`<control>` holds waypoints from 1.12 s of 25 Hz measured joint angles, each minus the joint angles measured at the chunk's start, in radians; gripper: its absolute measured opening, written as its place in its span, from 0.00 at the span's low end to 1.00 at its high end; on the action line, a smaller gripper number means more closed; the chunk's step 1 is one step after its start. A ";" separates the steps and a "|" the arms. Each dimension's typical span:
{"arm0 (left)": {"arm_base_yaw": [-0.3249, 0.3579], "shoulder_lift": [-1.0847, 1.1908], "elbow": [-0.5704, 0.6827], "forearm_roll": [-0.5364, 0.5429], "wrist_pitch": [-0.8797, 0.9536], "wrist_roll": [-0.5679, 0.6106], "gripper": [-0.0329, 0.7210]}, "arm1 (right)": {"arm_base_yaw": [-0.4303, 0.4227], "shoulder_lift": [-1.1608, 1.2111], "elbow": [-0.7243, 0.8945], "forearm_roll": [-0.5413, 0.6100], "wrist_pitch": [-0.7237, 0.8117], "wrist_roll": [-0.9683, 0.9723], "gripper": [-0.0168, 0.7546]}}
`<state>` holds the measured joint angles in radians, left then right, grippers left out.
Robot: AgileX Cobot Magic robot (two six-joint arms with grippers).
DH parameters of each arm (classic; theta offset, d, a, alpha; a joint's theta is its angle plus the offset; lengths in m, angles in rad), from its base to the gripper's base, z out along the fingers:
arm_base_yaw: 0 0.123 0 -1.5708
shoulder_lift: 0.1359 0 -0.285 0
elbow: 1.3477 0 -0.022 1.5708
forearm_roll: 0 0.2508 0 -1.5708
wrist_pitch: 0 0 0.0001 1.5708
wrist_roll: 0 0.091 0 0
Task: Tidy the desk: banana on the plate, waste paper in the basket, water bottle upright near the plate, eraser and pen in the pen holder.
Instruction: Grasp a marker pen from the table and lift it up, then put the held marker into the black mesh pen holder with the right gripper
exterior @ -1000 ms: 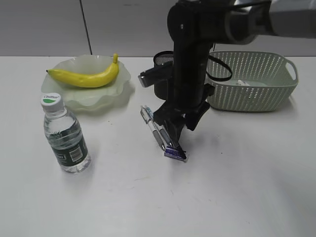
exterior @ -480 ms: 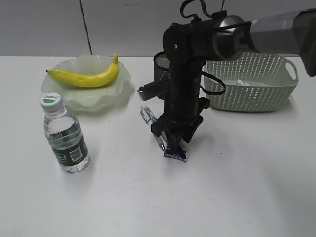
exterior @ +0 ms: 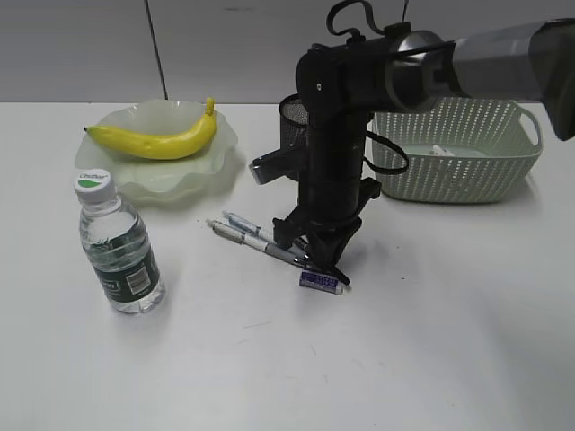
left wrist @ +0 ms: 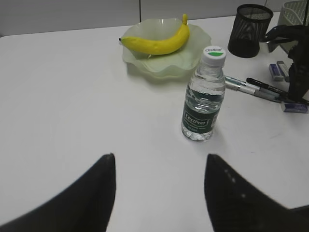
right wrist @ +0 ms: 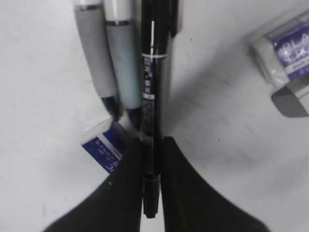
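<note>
My right gripper is shut on a black pen that lies on the desk; two grey-grip pens lie alongside it. In the exterior view that gripper points down at the pens. A blue-sleeved eraser lies by its fingers, and the right wrist view shows it plus a second eraser. The banana lies on the plate. The water bottle stands upright. My left gripper hangs open over bare desk, short of the bottle.
The black mesh pen holder stands behind the right arm, partly hidden. The green basket sits at the back right with the waste paper inside it. The left wrist view shows the pen holder beyond the pens.
The right jaws have closed on the black pen. The pens have swung from pointing toward the camera to lying more crosswise, tips toward the right. The left gripper has not moved.
</note>
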<state>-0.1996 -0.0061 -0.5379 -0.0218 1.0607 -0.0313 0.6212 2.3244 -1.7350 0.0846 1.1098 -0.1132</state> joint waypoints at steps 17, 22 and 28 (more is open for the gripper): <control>0.000 0.000 0.000 0.000 -0.002 0.000 0.62 | -0.002 -0.145 -0.219 -0.076 -0.066 0.049 0.12; 0.000 0.000 0.000 0.001 -0.002 0.000 0.62 | -0.040 -0.204 -0.227 -0.085 -0.296 0.078 0.12; 0.000 0.000 0.000 0.001 -0.003 0.000 0.62 | -0.070 -0.293 -0.093 -0.068 -0.569 0.083 0.12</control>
<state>-0.1996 -0.0061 -0.5379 -0.0207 1.0575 -0.0313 0.5514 2.0312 -1.8279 0.0162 0.5405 -0.0300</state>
